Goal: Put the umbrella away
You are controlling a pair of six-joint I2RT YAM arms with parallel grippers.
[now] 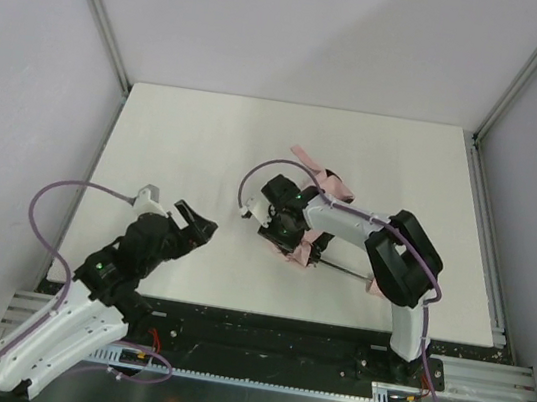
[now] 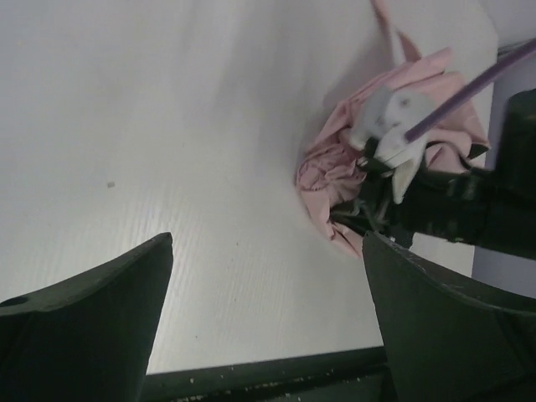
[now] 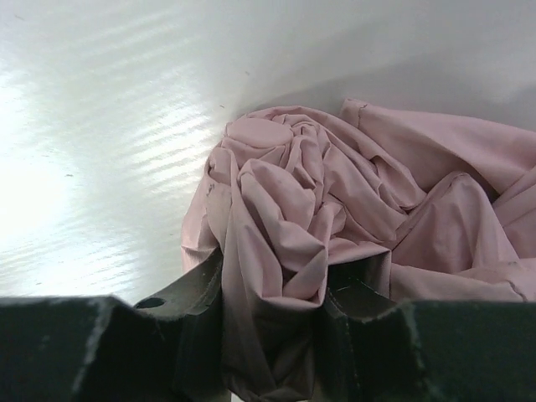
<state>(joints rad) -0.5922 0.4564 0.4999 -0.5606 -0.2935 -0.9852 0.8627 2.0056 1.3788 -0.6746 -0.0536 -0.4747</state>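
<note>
Centre-right on the table, the umbrella lies collapsed, its pink canopy bunched into a crumpled wad, not rolled tidy. The right tool is clenched on that wad, fabric pinched btwn its jaws. The left tool is spread wide, holding nothing, well apart to the left. The thin shaft looks not yet pushed in, tho the arm hides part of it. Est. progress: approx. halfway, w/ gathering, strapping and shortening left.

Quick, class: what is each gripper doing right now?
Left gripper: open, holding nothing.
Right gripper: closed on the pink umbrella, gripping its bunched fabric.
</note>
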